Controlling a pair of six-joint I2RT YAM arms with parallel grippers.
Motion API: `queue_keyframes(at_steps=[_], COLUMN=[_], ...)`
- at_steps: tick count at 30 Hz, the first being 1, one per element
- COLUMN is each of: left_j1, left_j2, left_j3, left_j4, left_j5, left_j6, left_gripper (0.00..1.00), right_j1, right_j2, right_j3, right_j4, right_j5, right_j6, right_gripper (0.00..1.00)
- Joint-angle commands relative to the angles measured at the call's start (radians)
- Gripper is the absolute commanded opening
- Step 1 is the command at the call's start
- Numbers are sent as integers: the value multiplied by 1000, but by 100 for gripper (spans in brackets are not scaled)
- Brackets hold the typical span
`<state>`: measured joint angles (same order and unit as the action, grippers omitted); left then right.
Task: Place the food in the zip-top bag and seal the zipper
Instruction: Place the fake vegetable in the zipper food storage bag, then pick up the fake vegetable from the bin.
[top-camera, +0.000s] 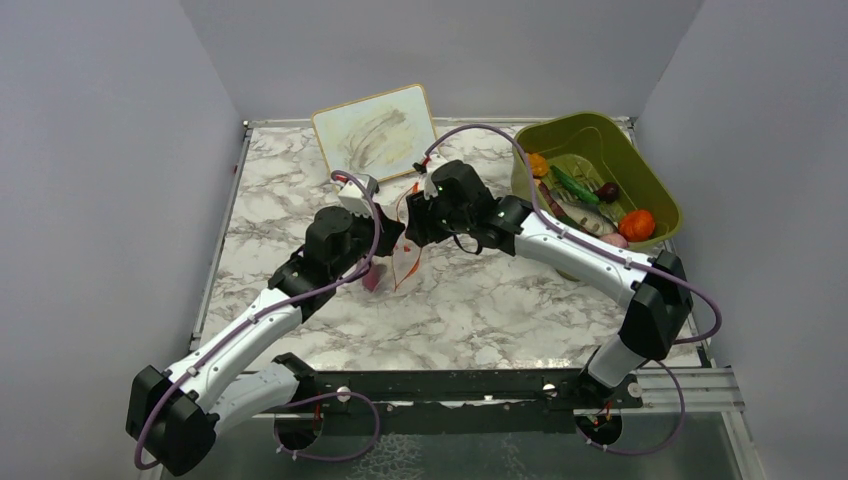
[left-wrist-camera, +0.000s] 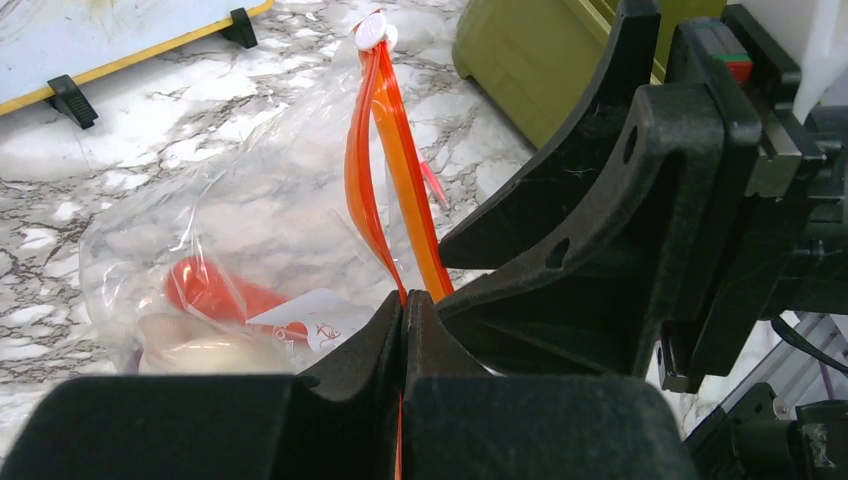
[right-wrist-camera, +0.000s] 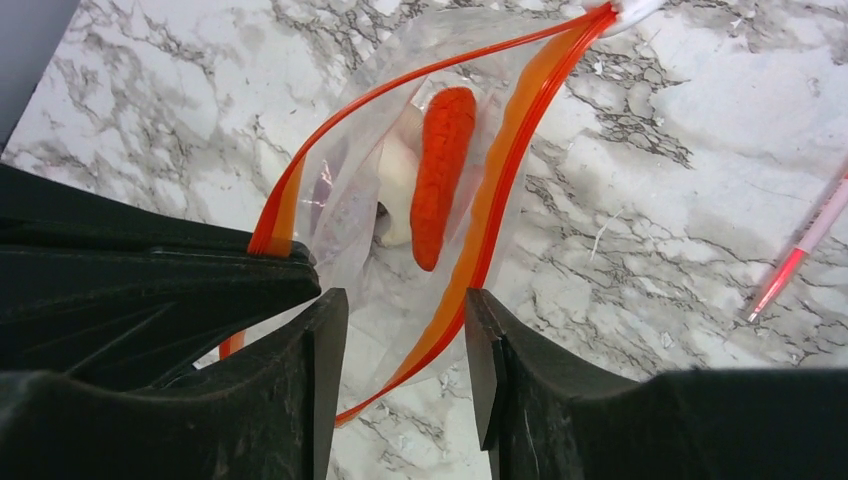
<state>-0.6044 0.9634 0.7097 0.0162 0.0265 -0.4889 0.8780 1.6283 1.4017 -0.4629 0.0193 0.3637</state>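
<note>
Pinched in pressed-together left gripper (left-wrist-camera: 403, 300), straddled by spread right gripper (right-wrist-camera: 405, 300): thin red-orange zipper strip (right-wrist-camera: 515, 150) of clear floppy bag (right-wrist-camera: 350, 170), lengthwise ahead toward white slider (left-wrist-camera: 372, 30).

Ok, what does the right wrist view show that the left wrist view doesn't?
Only right wrist: the zip-top bag mouth gaping from above, and the right gripper open, one zipper strip passing between its jaws. Only left wrist: the olive-green bin and the whiteboard. Both: the bag, its zipper with the white slider, the carrot-like piece inside, and the left gripper shut on the zipper.
</note>
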Motion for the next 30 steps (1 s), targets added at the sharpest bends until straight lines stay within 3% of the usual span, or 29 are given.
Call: queue_keyframes(at_steps=[1, 10, 19, 30], left_j1=[-5, -5, -5, -4], left_j2=[-24, -28, -41, -76], left_j3=[-16, -30, -49, -79], left_j4=[42, 44, 21, -2], left_j5=[23, 12, -22, -25], left_j6=[-15, 1, 103, 294], left_gripper=[0, 0, 0, 0], right_j1=[10, 10, -4, -222], right_j2=[-15, -60, -82, -73], right_j3=[2, 47, 127, 217], right_j4=[13, -45, -178, -278], right_j5=[-56, -61, 126, 232], right_j6=[8, -12, -135, -206], right_gripper=[50, 50, 50, 60])
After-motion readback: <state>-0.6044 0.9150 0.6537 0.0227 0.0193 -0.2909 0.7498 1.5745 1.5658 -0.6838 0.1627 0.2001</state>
